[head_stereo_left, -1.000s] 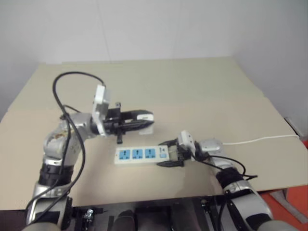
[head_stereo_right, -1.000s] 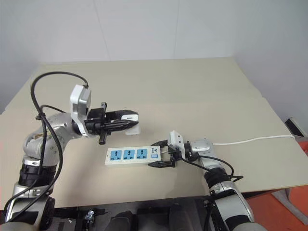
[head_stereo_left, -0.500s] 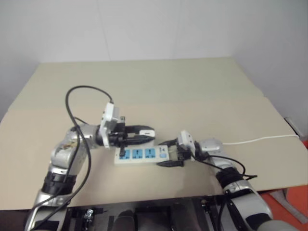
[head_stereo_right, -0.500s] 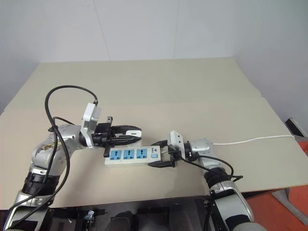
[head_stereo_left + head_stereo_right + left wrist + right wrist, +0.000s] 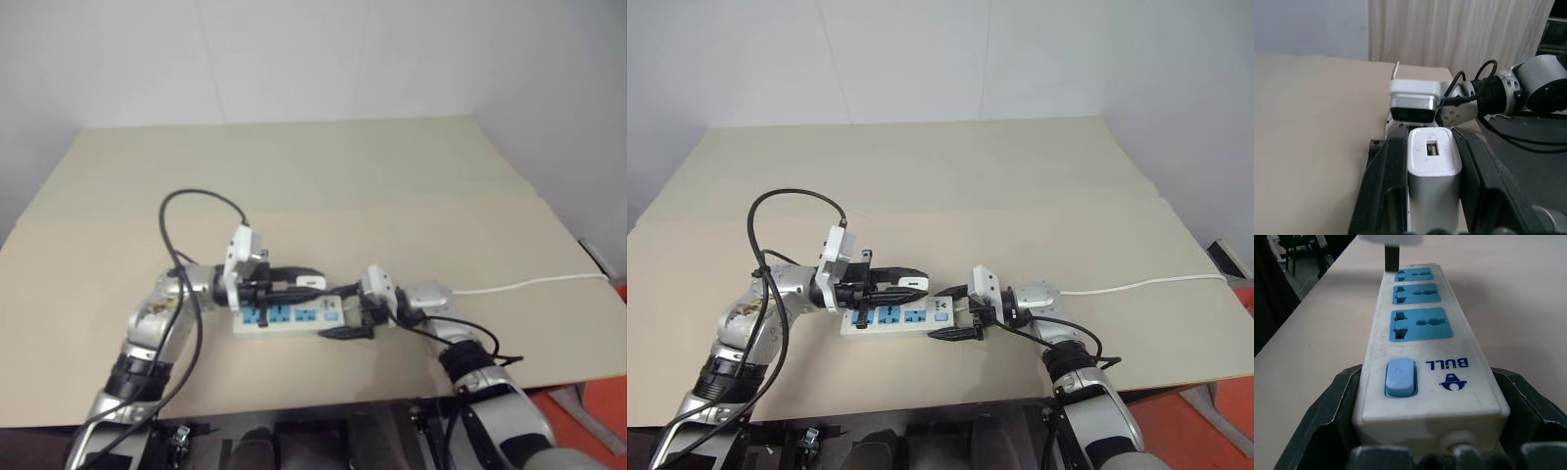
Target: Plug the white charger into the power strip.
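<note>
left gripper (image 5: 1432, 161) is pinching the white charger (image 5: 1432, 166) right over the power strip (image 5: 1422, 347), which the right gripper (image 5: 955, 311) is clamping at its switch end.

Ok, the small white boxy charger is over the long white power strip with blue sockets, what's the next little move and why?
Probably ease the left gripper straight down. It is shut on the small white boxy charger, which hangs above the socket nearest the switch of the long white power strip, not yet in. The right gripper clamps the strip's switch end.

Left claw (image 5: 921, 287) and charger (image 5: 913, 284) overhang the strip's (image 5: 896, 316) sockets.
</note>
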Robot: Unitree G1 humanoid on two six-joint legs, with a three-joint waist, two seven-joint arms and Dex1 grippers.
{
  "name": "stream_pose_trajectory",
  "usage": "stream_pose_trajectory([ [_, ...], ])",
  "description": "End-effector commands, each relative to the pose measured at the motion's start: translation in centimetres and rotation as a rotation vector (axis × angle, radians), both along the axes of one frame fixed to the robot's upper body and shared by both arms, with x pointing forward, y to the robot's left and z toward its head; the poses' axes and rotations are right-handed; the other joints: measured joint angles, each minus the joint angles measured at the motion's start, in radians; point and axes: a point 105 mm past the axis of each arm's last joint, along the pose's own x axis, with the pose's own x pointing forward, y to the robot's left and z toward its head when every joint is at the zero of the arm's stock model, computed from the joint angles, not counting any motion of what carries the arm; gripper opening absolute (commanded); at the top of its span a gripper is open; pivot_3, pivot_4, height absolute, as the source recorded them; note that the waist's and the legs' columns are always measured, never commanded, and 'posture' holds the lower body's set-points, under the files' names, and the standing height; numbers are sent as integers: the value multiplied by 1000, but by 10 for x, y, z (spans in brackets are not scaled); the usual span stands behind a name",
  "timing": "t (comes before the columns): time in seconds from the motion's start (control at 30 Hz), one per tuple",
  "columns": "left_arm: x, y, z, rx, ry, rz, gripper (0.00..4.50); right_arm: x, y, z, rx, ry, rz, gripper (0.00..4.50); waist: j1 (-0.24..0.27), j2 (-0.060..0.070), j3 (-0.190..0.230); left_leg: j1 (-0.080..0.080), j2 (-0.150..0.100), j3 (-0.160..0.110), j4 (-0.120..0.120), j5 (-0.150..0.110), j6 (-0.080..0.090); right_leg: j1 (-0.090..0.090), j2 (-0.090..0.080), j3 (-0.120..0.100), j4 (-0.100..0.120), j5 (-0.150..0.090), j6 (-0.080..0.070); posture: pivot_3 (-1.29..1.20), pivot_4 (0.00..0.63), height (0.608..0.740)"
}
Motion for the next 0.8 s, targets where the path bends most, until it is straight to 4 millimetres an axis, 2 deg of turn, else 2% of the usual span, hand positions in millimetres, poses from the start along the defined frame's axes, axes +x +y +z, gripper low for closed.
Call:
stream_pose_trajectory([
  [0.03, 0, 2, -1, -2, -26, 12, 1034, -10, -3, -31, -80, 118, -7, 3431, 0, 0, 0, 0, 0, 0, 0, 0, 0, 0, 0, 0, 0, 0, 0, 0, 150, 740],
  [0.37, 2, 7, -7, 7, -12, 26, 1034, -9, -4, -31, -82, 122, -16, 3431, 0, 0, 0, 0, 0, 0, 0, 0, 0, 0, 0, 0, 0, 0, 0, 0, 150, 740],
  [0.8, 1, 1, -16, 22, -5, 9, 1034, -9, -4, -32, -80, 123, -23, 3431, 0, 0, 0, 0, 0, 0, 0, 0, 0, 0, 0, 0, 0, 0, 0, 0, 150, 740],
])
